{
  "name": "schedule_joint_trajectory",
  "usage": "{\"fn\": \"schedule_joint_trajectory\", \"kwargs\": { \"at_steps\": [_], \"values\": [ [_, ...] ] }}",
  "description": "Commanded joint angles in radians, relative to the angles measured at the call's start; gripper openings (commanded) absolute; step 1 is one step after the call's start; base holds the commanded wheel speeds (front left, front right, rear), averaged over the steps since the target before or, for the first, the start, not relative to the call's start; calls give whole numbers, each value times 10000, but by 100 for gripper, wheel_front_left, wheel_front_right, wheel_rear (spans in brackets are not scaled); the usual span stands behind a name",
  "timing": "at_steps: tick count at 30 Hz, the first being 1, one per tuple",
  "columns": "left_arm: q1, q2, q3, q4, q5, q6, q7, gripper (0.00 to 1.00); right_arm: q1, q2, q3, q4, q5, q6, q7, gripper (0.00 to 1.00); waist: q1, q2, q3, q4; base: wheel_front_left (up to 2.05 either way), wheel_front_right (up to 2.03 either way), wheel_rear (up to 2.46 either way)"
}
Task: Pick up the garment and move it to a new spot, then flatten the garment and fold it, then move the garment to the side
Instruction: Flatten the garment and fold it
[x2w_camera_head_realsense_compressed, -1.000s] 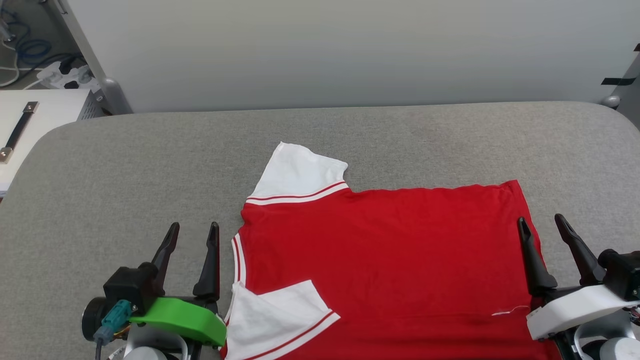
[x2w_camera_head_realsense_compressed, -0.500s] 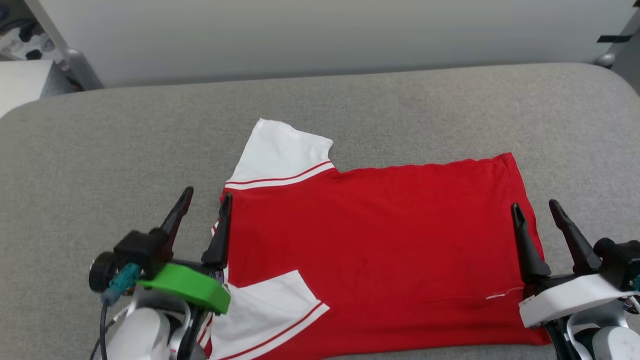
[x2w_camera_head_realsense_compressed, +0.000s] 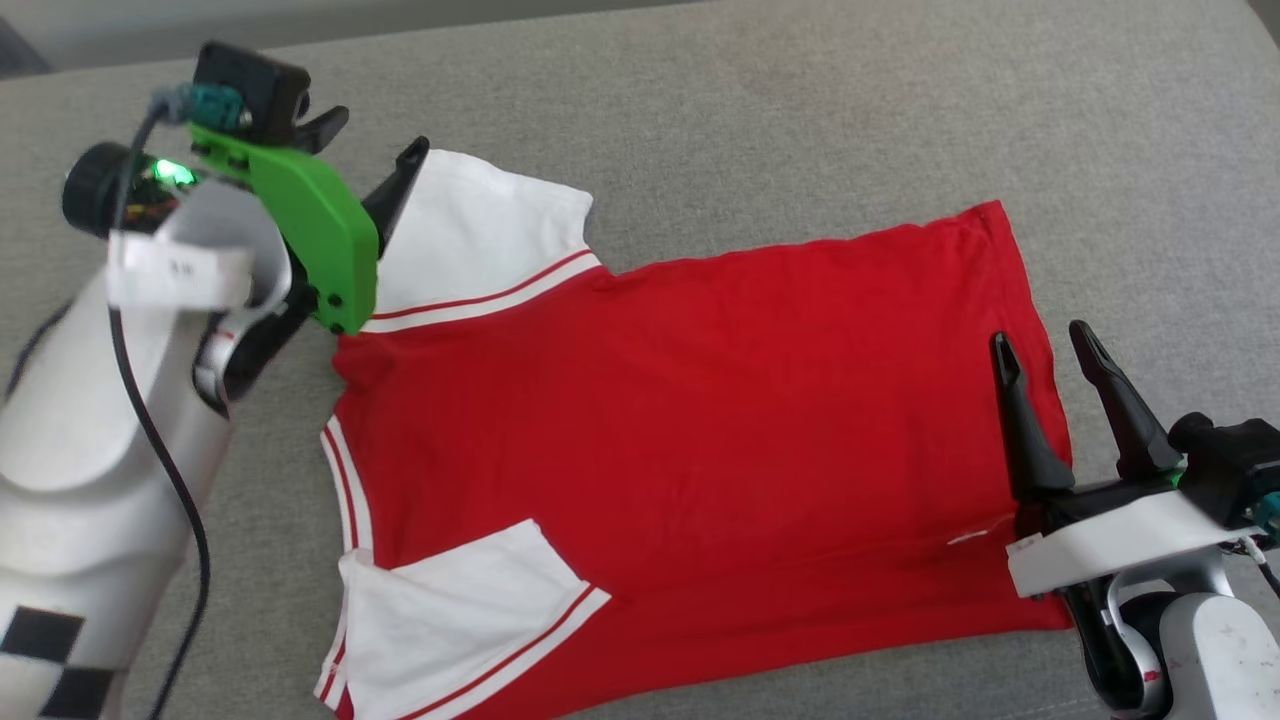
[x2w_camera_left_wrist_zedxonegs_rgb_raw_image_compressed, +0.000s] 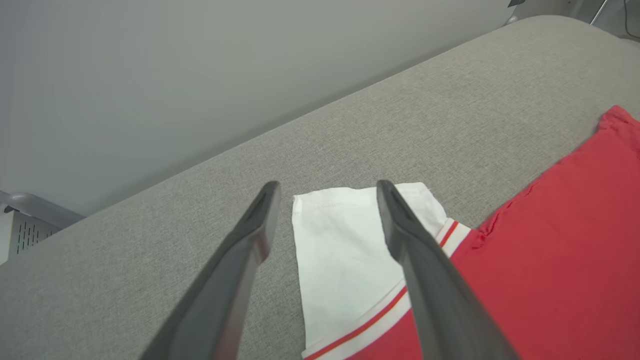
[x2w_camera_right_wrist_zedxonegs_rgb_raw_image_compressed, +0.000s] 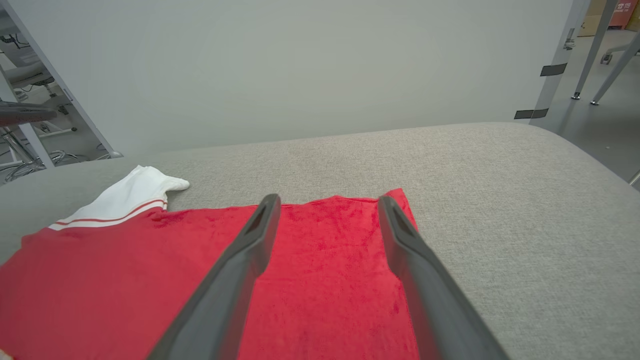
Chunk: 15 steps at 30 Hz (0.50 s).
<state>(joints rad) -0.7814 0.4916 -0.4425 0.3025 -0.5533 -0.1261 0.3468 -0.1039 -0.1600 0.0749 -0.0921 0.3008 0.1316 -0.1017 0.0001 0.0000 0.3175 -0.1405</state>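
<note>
The garment (x2w_camera_head_realsense_compressed: 700, 420) lies spread on the grey table (x2w_camera_head_realsense_compressed: 800, 120), red side up with no print showing. Its far white sleeve (x2w_camera_head_realsense_compressed: 470, 240) lies flat. The near white sleeve (x2w_camera_head_realsense_compressed: 450, 610) is folded over onto the red body. My left gripper (x2w_camera_head_realsense_compressed: 375, 140) is open, hovering at the outer edge of the far sleeve (x2w_camera_left_wrist_zedxonegs_rgb_raw_image_compressed: 340, 240); in the left wrist view its fingers (x2w_camera_left_wrist_zedxonegs_rgb_raw_image_compressed: 250, 240) straddle that edge. My right gripper (x2w_camera_head_realsense_compressed: 1042, 340) is open over the garment's hem (x2w_camera_right_wrist_zedxonegs_rgb_raw_image_compressed: 325, 235), one finger above the red cloth and the other above the table beside it.
Bare grey table surface (x2w_camera_right_wrist_zedxonegs_rgb_raw_image_compressed: 500, 190) runs beyond and to the right of the garment. A pale wall (x2w_camera_right_wrist_zedxonegs_rgb_raw_image_compressed: 300, 65) stands behind the far edge. Metal legs (x2w_camera_right_wrist_zedxonegs_rgb_raw_image_compressed: 595, 55) stand on the floor past the right corner, and a grey cabinet corner (x2w_camera_left_wrist_zedxonegs_rgb_raw_image_compressed: 20, 225) at the left.
The head camera has tilted down. My left arm has reached forward from beside the collar to the far white sleeve. The right gripper stays at the hem. Both stay open.
</note>
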Motion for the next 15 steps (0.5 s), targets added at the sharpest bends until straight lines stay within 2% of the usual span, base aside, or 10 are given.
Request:
{"fn": "schedule_joint_trajectory", "kwargs": {
  "at_steps": [1,4,8,15],
  "values": [
    [-508,159,-171,328,-400,-40,667,100,-216,62,35,-78,-64,-9,-69,100,-1,0,811,-620,0,0,0],
    [-1608,400,-572,898,-1061,-43,2195,100,-367,83,31,-151,-55,-9,-139,100,-1,0,1131,-762,0,0,0],
    [-2622,517,-816,1619,-1590,-44,3457,100,-512,174,132,-181,-25,-9,-223,100,-1,0,1483,-926,0,0,0],
    [-3316,667,-900,2966,-1789,-45,3991,100,-732,250,347,-48,1,-9,-508,100,-1,0,1946,-1170,0,0,0]
  ]
}}
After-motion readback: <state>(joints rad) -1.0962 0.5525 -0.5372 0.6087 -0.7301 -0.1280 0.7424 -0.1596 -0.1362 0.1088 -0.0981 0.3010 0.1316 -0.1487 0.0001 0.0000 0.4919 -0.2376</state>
